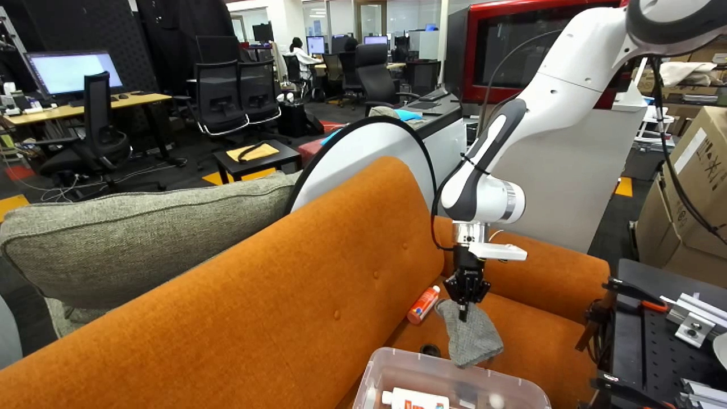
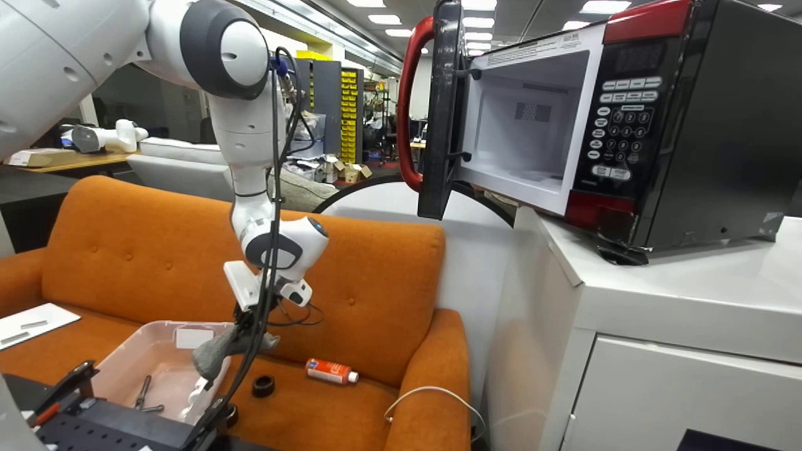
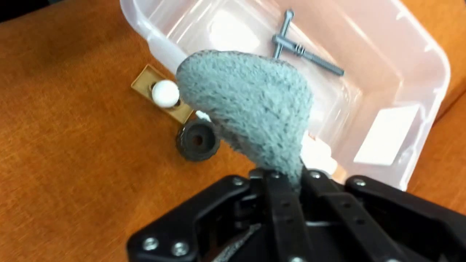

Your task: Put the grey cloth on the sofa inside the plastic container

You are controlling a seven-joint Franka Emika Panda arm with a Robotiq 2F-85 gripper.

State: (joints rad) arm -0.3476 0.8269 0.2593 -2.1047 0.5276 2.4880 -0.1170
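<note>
The grey cloth (image 1: 474, 339) hangs from my gripper (image 1: 464, 311), which is shut on it above the orange sofa. The cloth also shows in an exterior view (image 2: 212, 358) and in the wrist view (image 3: 251, 103). The clear plastic container (image 3: 404, 87) stands on the sofa; its wall also shows in an exterior view (image 2: 147, 354). In the views, the cloth's lower end overlaps the container's edge; its height above the rim cannot be told. A white bottle (image 1: 419, 399) and grey bolt-like parts (image 3: 309, 58) lie inside the container. The cloth hides part of the container in the wrist view.
A red-orange bottle (image 1: 424, 305) lies on the seat near the backrest (image 1: 284, 295). A black wheel (image 3: 197, 140) and a tan piece (image 3: 145, 82) with a white ball (image 3: 165, 94) lie beside the container. A dark perforated table (image 1: 642, 335) borders the sofa. A microwave (image 2: 626, 125) has its door open.
</note>
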